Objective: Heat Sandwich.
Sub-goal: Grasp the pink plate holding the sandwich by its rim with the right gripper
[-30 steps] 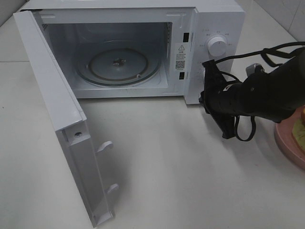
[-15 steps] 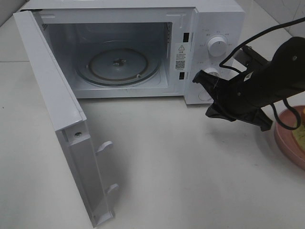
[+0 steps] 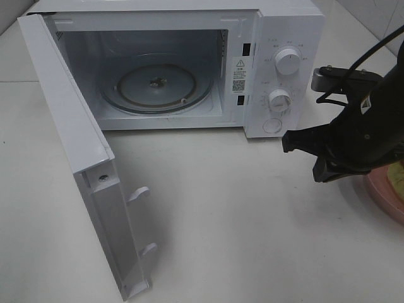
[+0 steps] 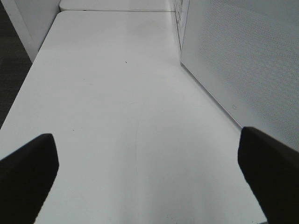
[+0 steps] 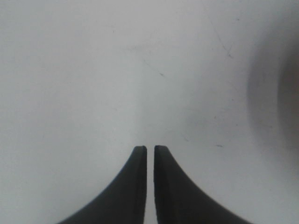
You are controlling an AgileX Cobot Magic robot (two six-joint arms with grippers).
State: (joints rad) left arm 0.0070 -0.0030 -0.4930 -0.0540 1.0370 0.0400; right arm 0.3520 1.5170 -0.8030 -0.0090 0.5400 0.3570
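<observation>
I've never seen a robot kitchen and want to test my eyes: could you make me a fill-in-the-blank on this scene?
The microwave has its door swung ___. The glass turntable inside holds ___. The plate at the high view's right edge is coloured ___.
Missing words: open; nothing; pink.

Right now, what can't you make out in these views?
Sandwich: exterior high, cut off by the right edge and the right arm; only a sliver shows.
Pink plate: same view, mostly off-frame.
Microwave dial labels: exterior high, too small to read.
Left end effector: outside the exterior high view.
</observation>
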